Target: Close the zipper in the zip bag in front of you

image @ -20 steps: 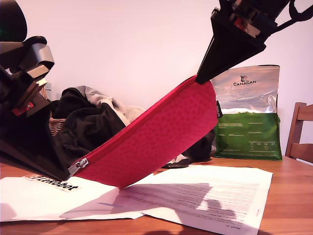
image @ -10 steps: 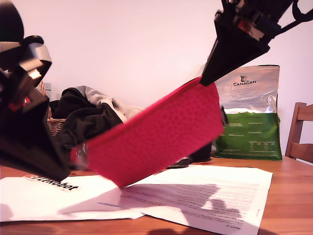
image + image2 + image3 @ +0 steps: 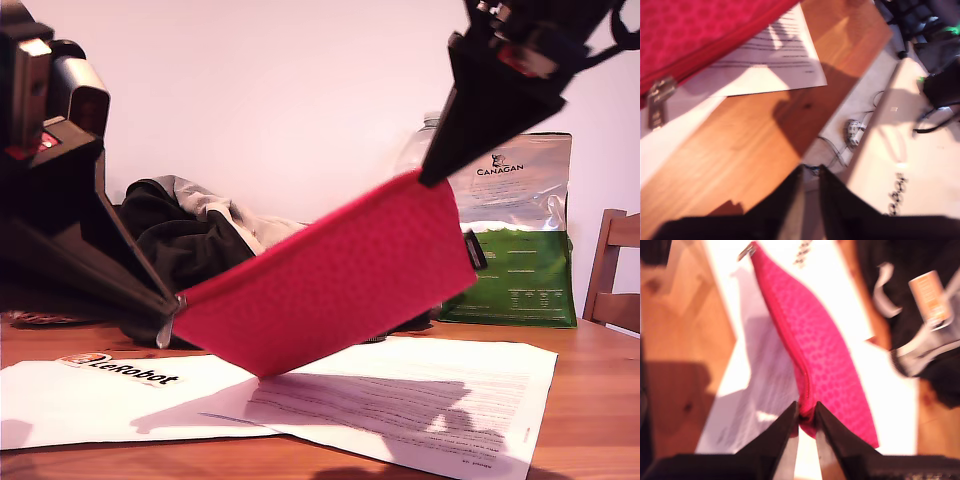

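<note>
- The zip bag point(image 3: 330, 285) hangs slanted across the exterior view's middle, above the surface point(image 3: 590, 400).
- My second hand point(image 3: 806, 416) pinches its upper corner.
- My first hand point(image 3: 810, 172), nearly closed, holds nothing visible.
- Soft, light fabric; grasp the zipper point(image 3: 166, 322) pull.

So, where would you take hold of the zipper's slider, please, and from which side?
The silver pull tab hanging at the zip bag's low end, from the exterior view's left: it dangles free there, while my second gripper holds the high corner.
</note>
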`<state>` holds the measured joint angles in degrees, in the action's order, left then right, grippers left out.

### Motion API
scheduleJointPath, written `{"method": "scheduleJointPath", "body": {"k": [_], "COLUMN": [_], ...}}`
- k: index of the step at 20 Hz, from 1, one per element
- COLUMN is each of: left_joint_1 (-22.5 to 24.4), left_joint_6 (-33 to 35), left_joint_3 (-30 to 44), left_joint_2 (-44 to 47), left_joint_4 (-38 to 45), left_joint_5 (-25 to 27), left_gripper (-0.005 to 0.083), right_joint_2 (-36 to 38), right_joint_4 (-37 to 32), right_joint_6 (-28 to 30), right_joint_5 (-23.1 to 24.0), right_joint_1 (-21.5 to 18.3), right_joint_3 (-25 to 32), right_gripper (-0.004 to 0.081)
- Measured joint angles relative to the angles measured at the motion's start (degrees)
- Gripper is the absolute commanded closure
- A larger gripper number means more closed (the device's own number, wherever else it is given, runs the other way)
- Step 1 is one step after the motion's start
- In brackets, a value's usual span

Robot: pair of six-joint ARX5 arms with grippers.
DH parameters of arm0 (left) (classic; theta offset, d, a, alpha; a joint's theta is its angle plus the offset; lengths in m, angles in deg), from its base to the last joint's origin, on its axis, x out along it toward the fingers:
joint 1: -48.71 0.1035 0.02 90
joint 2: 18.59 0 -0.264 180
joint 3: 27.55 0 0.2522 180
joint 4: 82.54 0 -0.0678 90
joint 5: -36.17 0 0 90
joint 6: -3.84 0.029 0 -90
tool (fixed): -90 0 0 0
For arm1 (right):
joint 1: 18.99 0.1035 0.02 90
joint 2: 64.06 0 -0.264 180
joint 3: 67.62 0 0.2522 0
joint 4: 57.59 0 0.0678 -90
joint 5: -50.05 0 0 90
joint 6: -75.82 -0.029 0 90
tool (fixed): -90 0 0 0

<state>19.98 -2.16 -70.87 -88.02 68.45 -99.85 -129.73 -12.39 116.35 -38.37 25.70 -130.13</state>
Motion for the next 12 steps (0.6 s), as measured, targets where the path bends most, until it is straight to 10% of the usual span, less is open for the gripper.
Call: {"method": "scheduleJointPath", "body": {"k": [12], "left_joint_1": [0.0], "left_joint_6": [0.9], "left_joint_3": [0.0], "left_joint_2": [0.0], "left_joint_4": [3.0], "left_joint_5": [-2.0], "left_gripper": [0.0793], "right_joint_2": [-15.0], "right_joint_4": [-2.4], "right_joint_6": [-1.8], "right_joint_5": [-2.7], "right_joint_1": [0.0], "right_joint_3": [0.0], "right_gripper": [0.0781]}}
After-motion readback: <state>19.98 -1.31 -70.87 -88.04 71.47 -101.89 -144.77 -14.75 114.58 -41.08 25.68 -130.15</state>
